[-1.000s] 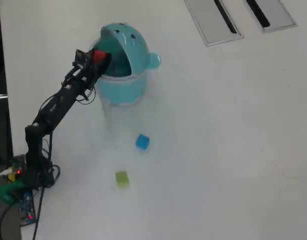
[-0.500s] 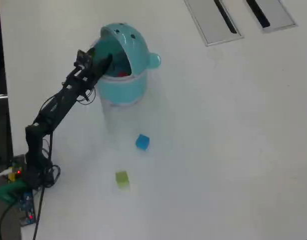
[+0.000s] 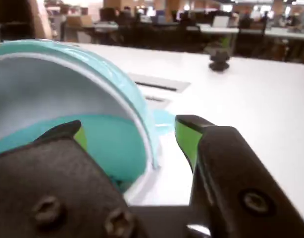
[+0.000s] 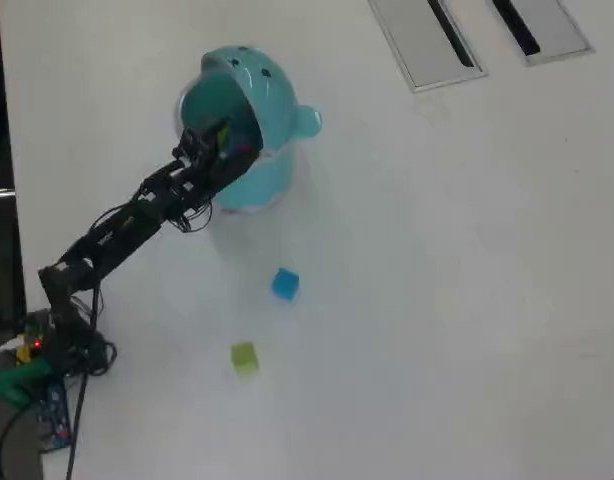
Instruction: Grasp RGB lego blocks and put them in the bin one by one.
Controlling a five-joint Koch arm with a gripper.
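Observation:
The teal bin stands at the upper left of the overhead view, its hooded mouth facing left. My gripper hovers at the front rim of that mouth, open and empty. In the wrist view the green-padded fingers are spread wide around nothing, and the bin fills the left half just ahead. A blue block lies on the table below the bin. A yellow-green block lies further down. The red block is hidden.
Two flat grey slotted panels are set into the white table at the top right. The arm's base and cables sit at the lower left, beside the table's dark left edge.
One second ago the gripper held the red block at the bin's mouth. Half a second ago the block lay inside the bin. The gripper has since shifted right and down along the rim, open.

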